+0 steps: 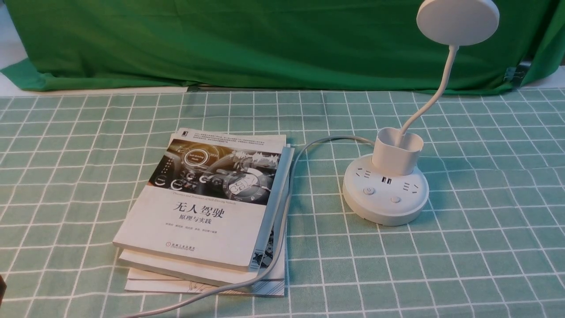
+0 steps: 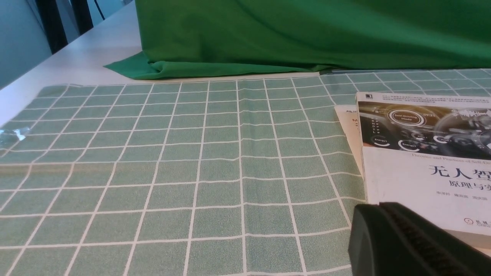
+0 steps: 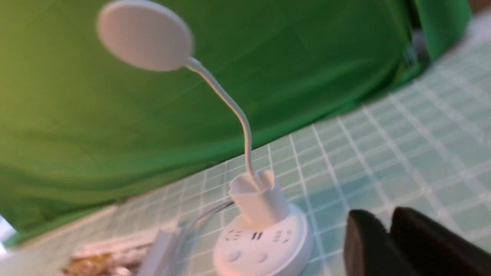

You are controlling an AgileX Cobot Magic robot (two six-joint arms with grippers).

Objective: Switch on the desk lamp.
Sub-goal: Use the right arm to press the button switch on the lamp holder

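The white desk lamp [image 1: 385,190] stands right of centre on the checked cloth, unlit. Its disc head [image 1: 457,20] is high on a thin bent neck that rises from the cup holder [image 1: 396,150]. Two round buttons [image 1: 368,191] sit on the front of the puck base. The grey cord [image 1: 300,159] runs left and forward past the books. Neither gripper shows in the front view. In the right wrist view the lamp base [image 3: 261,245] is near, and my right gripper [image 3: 383,218] is closing, empty and apart from it. My left gripper [image 2: 380,205] is shut and empty in the air.
A stack of books [image 1: 207,207] lies left of the lamp, with the cord along its right side; it also shows in the left wrist view [image 2: 422,168]. A green drape [image 1: 265,39] hangs along the back of the table.
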